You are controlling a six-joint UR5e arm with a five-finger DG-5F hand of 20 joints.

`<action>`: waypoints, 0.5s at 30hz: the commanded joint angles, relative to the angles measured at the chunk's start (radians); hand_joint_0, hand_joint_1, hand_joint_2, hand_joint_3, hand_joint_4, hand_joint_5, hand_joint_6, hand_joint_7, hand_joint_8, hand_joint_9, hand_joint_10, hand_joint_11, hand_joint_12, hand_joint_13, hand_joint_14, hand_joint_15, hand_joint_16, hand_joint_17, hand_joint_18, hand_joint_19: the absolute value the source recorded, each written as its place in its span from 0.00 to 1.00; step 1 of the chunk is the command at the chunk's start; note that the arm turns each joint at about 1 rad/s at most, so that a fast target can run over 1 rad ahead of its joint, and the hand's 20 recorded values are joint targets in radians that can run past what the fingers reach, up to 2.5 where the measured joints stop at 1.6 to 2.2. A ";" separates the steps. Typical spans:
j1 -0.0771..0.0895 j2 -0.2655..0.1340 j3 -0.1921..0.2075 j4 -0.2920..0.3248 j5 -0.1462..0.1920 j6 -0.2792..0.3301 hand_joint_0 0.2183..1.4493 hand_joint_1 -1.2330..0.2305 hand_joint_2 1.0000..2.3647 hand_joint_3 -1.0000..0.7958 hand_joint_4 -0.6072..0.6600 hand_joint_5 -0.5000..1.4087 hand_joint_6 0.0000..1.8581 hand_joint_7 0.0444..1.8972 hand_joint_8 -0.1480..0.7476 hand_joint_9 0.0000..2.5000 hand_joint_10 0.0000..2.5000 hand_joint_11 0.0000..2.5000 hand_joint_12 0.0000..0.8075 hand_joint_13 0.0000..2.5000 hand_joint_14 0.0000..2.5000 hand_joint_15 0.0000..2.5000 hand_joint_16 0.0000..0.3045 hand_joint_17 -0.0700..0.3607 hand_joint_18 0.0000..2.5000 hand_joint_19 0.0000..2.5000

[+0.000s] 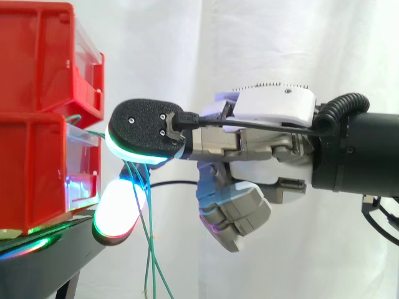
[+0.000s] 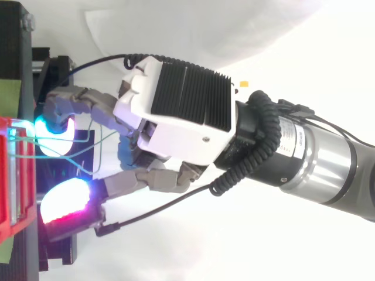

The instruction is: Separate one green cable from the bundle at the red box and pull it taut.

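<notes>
The bins point(image 1: 34, 93) are solid red with clear drawer fronts. The stand point(image 1: 56, 255) is glossy black and carries green and red reflections. The cables point(image 1: 147, 261) are thin, plain green. The hand point(image 2: 176, 111) has a white shell over grey metal and a black ribbed back panel; its glow reads white, cyan and magenta. The curtain point(image 1: 262, 37) is plain white

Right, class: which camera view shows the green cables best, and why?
The side view: the green cables run from the red box and hang free below the hand against the white curtain. The top view catches short loops of them between box and hand.
</notes>
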 commanded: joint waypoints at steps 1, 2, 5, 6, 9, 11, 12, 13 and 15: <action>0.000 0.000 0.000 0.036 -0.025 -0.187 0.16 0.54 0.00 0.28 0.80 0.24 0.27 0.48 0.57 0.72 0.01 0.66 0.59 0.66 0.12 0.63 0.26 0.58 0.55 0.40; 0.000 0.000 0.000 0.038 -0.031 -0.193 0.16 0.54 0.00 0.28 0.80 0.24 0.27 0.47 0.58 0.72 0.01 0.66 0.58 0.66 0.12 0.63 0.26 0.58 0.55 0.41; 0.000 0.001 0.000 0.039 -0.028 -0.191 0.16 0.55 0.00 0.28 0.81 0.24 0.27 0.47 0.57 0.72 0.01 0.66 0.59 0.66 0.11 0.62 0.26 0.58 0.55 0.41; 0.000 0.000 -0.004 0.039 -0.025 -0.187 0.16 0.55 0.00 0.28 0.81 0.24 0.27 0.47 0.57 0.72 0.01 0.67 0.58 0.66 0.11 0.62 0.26 0.58 0.55 0.41; 0.002 0.000 -0.019 0.042 -0.014 -0.127 0.16 0.55 0.00 0.28 0.82 0.24 0.27 0.47 0.58 0.72 0.01 0.66 0.58 0.66 0.10 0.63 0.26 0.58 0.55 0.41; 0.011 0.001 -0.048 0.056 0.049 0.004 0.16 0.55 0.00 0.28 0.82 0.24 0.27 0.48 0.57 0.72 0.01 0.66 0.59 0.66 0.10 0.63 0.26 0.58 0.55 0.41; 0.016 0.001 -0.056 0.061 0.075 0.047 0.16 0.55 0.00 0.28 0.82 0.24 0.27 0.47 0.57 0.72 0.01 0.66 0.58 0.66 0.10 0.63 0.26 0.58 0.55 0.41; 0.017 0.000 -0.059 0.061 0.084 0.065 0.16 0.55 0.00 0.28 0.82 0.24 0.27 0.48 0.57 0.72 0.01 0.66 0.59 0.66 0.10 0.63 0.26 0.58 0.55 0.41; 0.025 0.000 -0.060 0.061 0.112 0.120 0.16 0.55 0.00 0.28 0.81 0.24 0.27 0.48 0.57 0.73 0.01 0.66 0.58 0.66 0.10 0.63 0.26 0.58 0.55 0.41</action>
